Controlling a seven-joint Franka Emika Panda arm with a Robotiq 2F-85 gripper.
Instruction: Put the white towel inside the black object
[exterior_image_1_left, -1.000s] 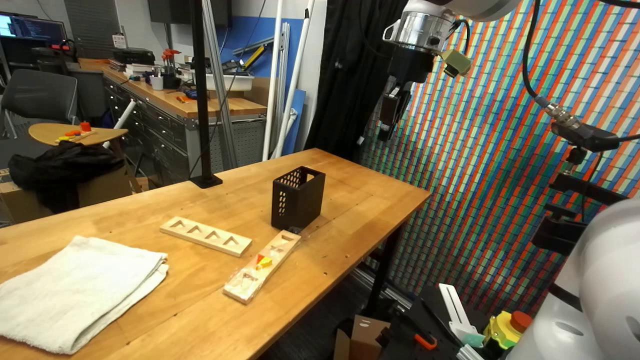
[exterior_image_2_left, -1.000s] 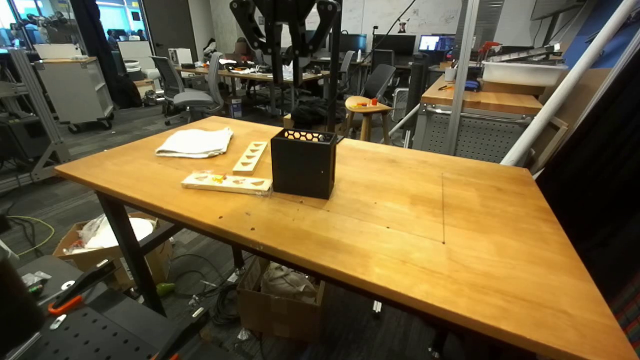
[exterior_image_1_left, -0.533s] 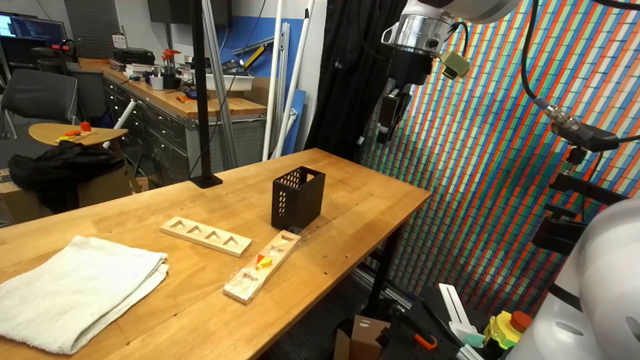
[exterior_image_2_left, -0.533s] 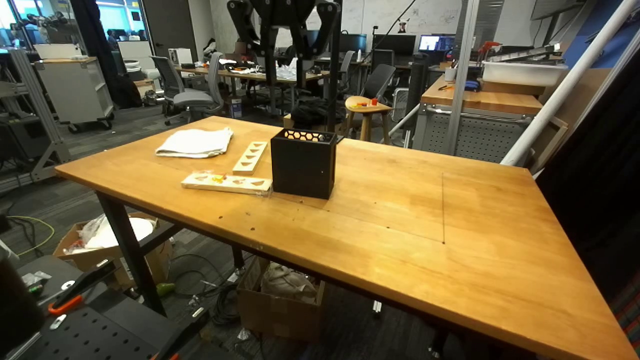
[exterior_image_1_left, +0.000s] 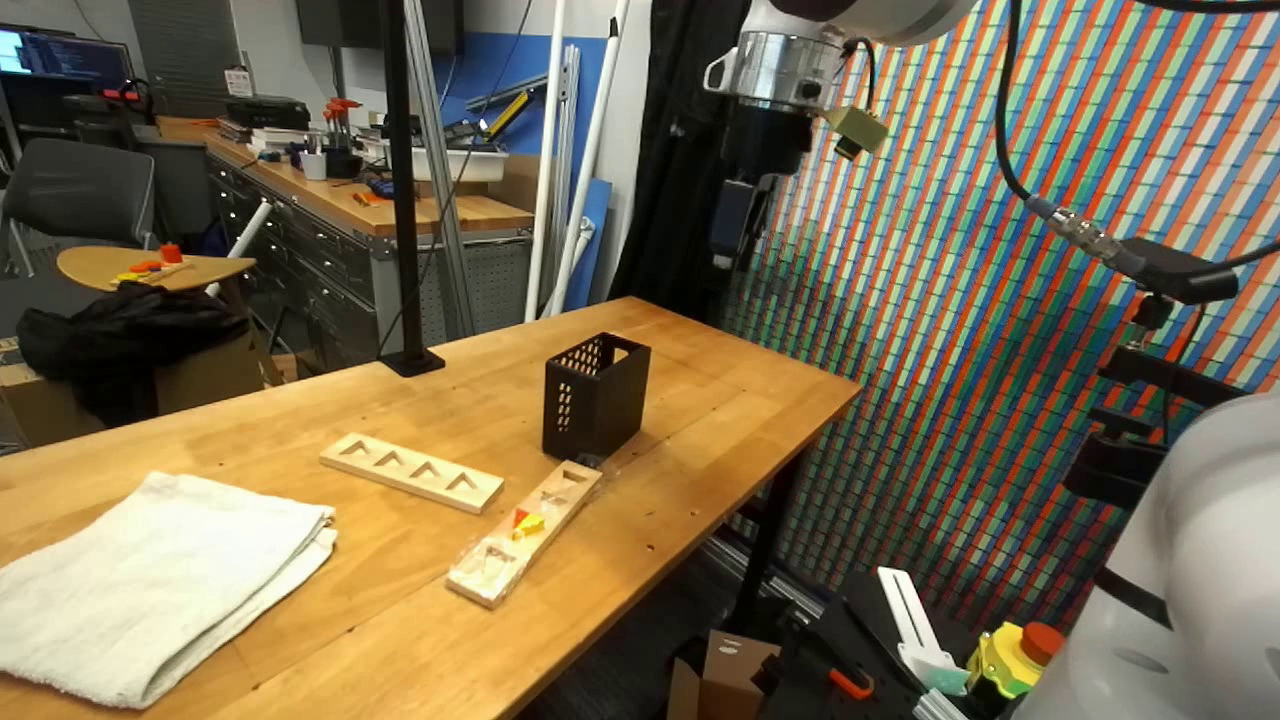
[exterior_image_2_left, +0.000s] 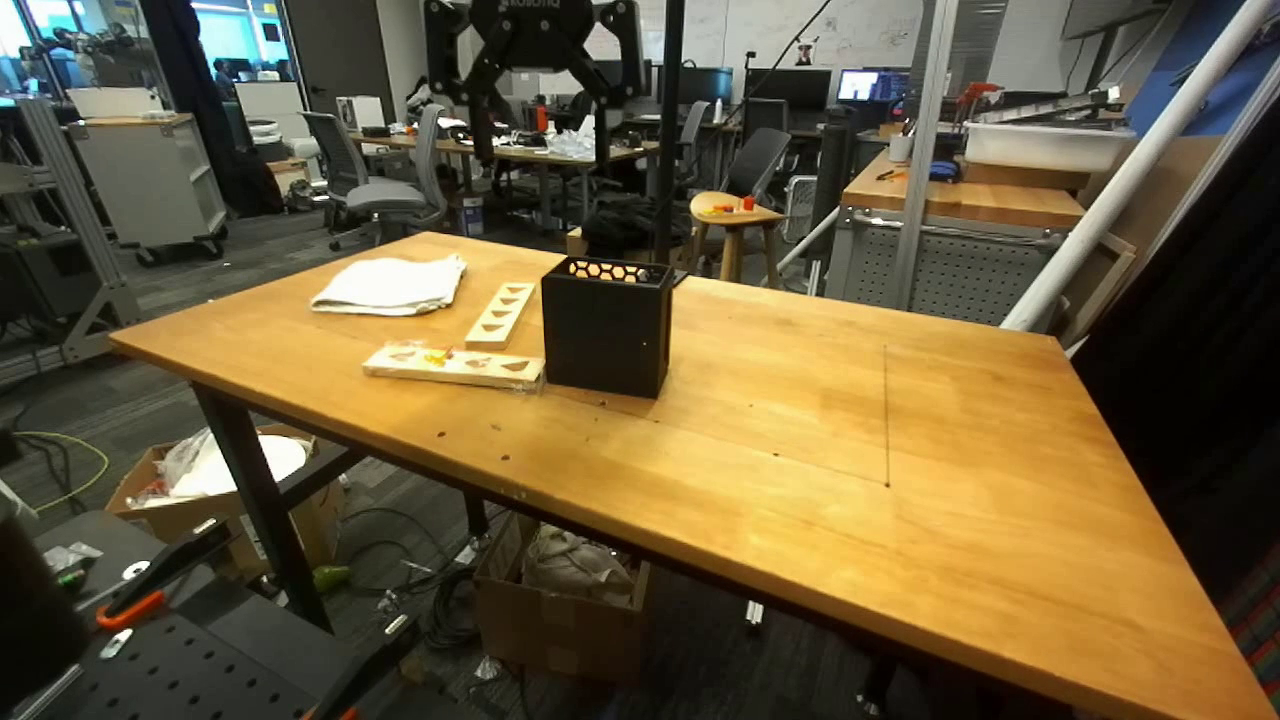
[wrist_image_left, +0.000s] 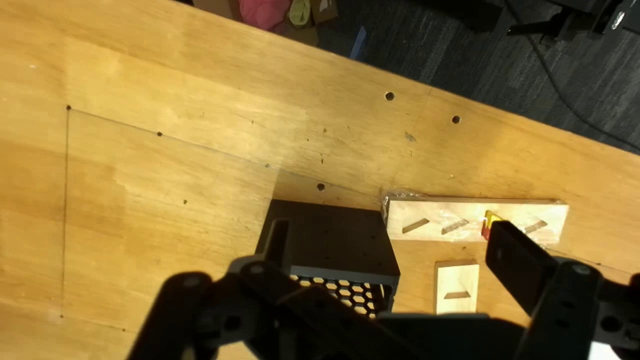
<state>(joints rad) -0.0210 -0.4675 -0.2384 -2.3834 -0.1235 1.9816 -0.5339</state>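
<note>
One towel (exterior_image_1_left: 165, 585) (white, folded)

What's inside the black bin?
In the black bin, only inner wall, partly hexagon-perforated, shows. Its sides hide the bottom, and the hand blocks more in the wrist view; contents down there can't be ruled out.

Gripper (exterior_image_2_left: 543, 148): it hangs high above the worktop (exterior_image_2_left: 800, 390), pointing downward.
Fingers (exterior_image_2_left: 602, 130): both well spread apart.
Wrist (exterior_image_1_left: 785, 70): also above the worktop.
Arm (exterior_image_1_left: 1150, 560): its white lower part stands beside the worktop.
</note>
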